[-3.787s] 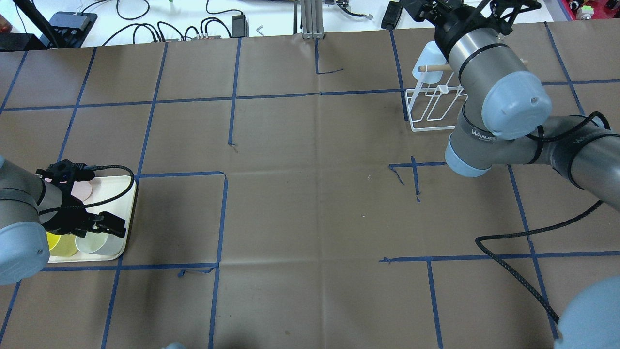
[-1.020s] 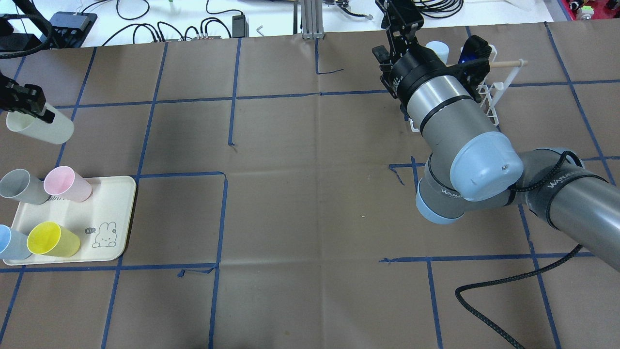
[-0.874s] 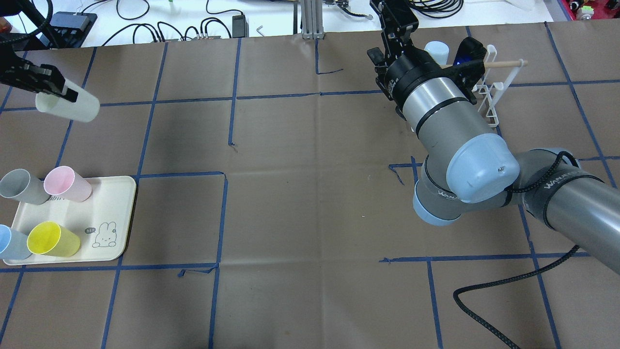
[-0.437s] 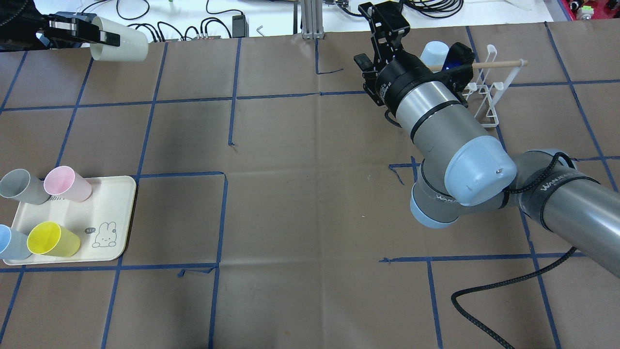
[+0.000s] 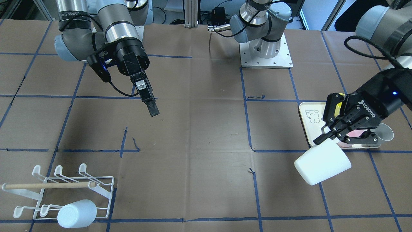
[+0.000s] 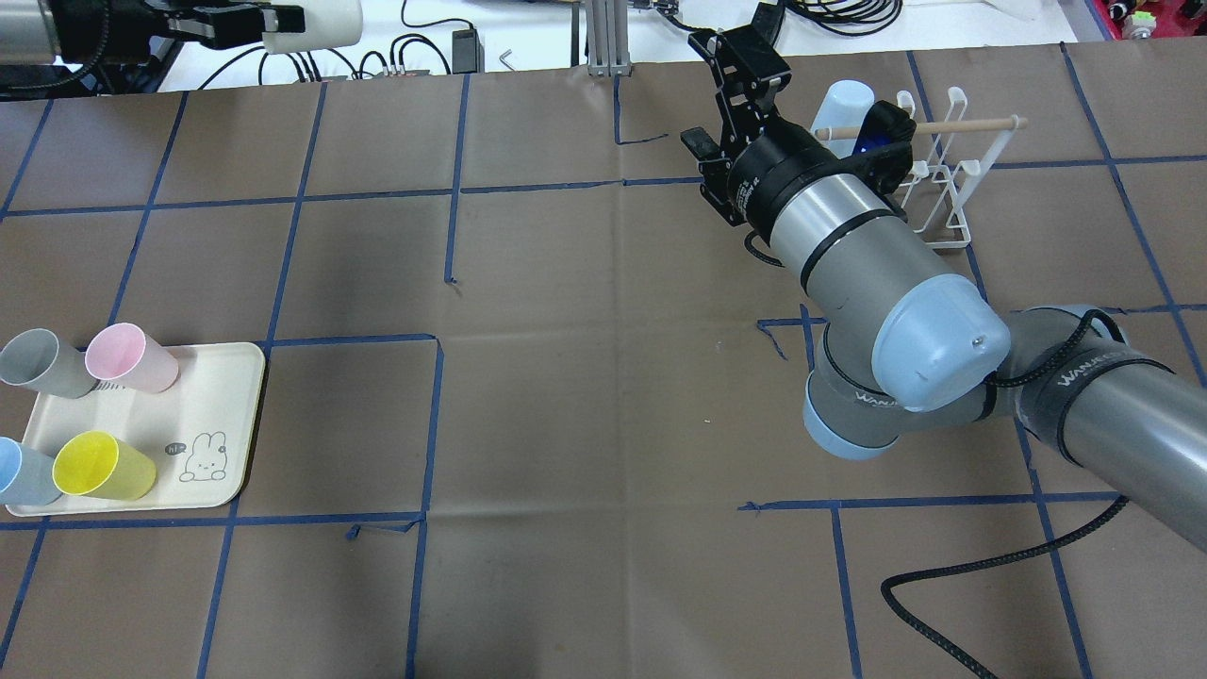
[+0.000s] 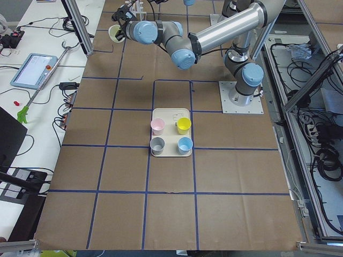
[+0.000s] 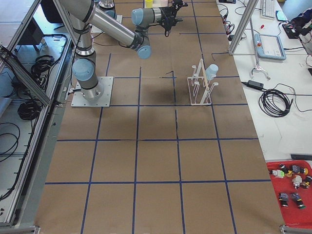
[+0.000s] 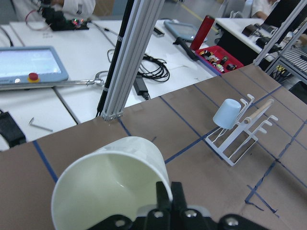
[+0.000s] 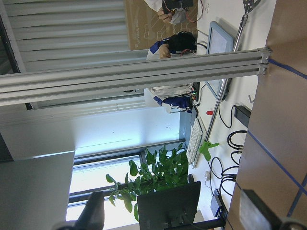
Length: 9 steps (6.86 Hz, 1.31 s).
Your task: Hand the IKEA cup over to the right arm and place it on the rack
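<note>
IKEA cup [image 5: 323, 163], cream-white, hangs tilted on its side above the left part of the tabletop [image 5: 206, 145], its rim pinched by the left pincer [image 5: 331, 140]: one finger inside, one outside. The right pincer [image 5: 153, 110] is well apart from it, raised over the right half; its fingers look spread in the wrist view, though only their blurred tips show there. The rack [image 5: 64, 190] stands at the far right with a pale blue cup [image 5: 77, 213] upside down on a prong.

A robotics lab: tape-gridded table [image 6: 603, 377], aluminium post [image 9: 127, 57], teach pendant [image 7: 33, 70], loose cables [image 8: 276, 102].
</note>
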{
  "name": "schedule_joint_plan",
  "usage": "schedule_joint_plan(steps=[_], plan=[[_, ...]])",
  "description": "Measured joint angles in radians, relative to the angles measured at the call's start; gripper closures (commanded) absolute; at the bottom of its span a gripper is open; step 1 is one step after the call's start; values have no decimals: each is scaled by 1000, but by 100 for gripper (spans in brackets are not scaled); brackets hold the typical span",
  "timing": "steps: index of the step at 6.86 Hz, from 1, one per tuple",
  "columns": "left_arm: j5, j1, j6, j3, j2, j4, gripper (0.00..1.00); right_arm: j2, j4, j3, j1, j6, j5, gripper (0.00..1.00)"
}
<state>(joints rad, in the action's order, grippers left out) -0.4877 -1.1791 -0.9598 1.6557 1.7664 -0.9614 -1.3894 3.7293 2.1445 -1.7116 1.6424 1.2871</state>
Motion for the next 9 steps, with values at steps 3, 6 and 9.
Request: schedule_joint_plan(steps=[3,6,9], plan=[[130,-87,1,131,96,453,100,-3,-27,2,0,5,0,0],[175,-138,224,318,141,946,99,17,-46,-17,1,1,3,0],[174,-233,297,365,123,1055,99,62,-57,-41,-4,-3,3,0]])
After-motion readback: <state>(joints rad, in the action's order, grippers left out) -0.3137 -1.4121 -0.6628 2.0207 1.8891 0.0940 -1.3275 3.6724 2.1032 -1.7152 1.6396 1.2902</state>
